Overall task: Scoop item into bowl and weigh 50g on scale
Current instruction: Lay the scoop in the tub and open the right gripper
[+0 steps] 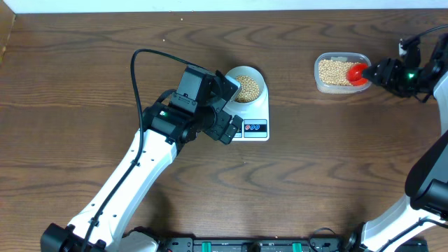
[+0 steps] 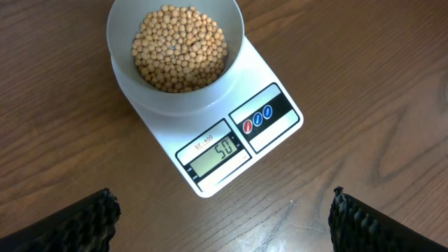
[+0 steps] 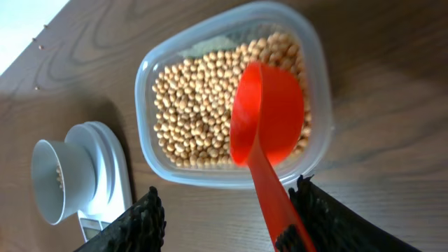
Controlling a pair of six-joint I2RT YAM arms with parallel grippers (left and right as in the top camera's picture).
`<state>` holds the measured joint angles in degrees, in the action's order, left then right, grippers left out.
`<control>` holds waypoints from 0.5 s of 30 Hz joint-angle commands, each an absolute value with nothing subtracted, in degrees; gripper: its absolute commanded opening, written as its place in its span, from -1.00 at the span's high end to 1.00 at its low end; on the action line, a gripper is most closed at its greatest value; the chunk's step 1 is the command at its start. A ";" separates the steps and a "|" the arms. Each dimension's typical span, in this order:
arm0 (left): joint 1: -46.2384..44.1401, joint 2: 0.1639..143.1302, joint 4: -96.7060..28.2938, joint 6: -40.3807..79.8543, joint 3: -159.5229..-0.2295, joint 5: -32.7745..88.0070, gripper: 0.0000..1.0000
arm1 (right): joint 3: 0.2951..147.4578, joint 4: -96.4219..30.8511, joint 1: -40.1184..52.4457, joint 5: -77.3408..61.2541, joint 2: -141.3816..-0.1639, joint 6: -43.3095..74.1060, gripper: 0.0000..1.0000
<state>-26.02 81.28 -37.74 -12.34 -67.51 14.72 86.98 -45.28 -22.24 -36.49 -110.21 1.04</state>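
- Left gripper [image 2: 222, 210] hangs over the brown wood-grain worktop [image 2: 364, 70], jaws wide apart and gripping nothing. Its own camera shows only the two black fingertips, cut off at the bottom corners.
- Overhead, the left arm covers the near-left side of the flat white rectangular scale [image 2: 164, 136] and clips the bowl's edge.
- The small round pale bluish-white bowl [image 2: 120, 28] sits on the scale's far end. The small round tan-yellow beans [image 2: 178, 49] are heaped inside it, below the rim.
- The scale's long axis runs from far to near, with the button end towards the robot. The grey display [image 2: 213, 152] reads 50.
- Over on the right, the red plastic scoop [image 3: 269, 112] lies on more beans [image 3: 196, 105] in the clear rounded-rectangular plastic tub [image 3: 145, 119]. The cup points away from the right gripper [image 3: 227, 220] and the handle runs straight back to it.
- The frame edge cuts off the handle's end, but that gripper is not clamped on it.
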 commanded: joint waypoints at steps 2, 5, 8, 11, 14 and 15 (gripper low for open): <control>-25.78 81.71 -37.95 -13.28 -67.51 14.98 -0.96 | 85.36 -45.15 -21.47 -37.43 -110.69 4.75 -0.50; -25.78 81.71 -37.95 -13.28 -67.51 14.98 -0.96 | 84.93 -45.23 -21.47 -35.99 -110.69 6.15 -0.89; -25.78 81.71 -37.95 -13.28 -67.51 14.98 -0.96 | 84.88 -45.89 -21.41 -30.39 -110.69 9.41 -0.99; -25.78 81.71 -37.95 -13.28 -67.51 14.98 -0.96 | 84.88 -46.19 -21.43 -26.76 -110.69 10.94 -0.98; -25.78 81.71 -37.95 -13.28 -67.51 14.98 -0.96 | 84.99 -46.09 -21.50 -26.41 -110.67 10.92 -0.99; -25.78 81.71 -37.95 -13.28 -67.51 14.98 -0.96 | 85.14 -46.09 -21.63 -25.98 -110.61 10.92 -0.98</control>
<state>-26.02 81.28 -37.74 -12.34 -67.51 14.72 85.30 -46.00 -21.58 -28.82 -110.21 9.04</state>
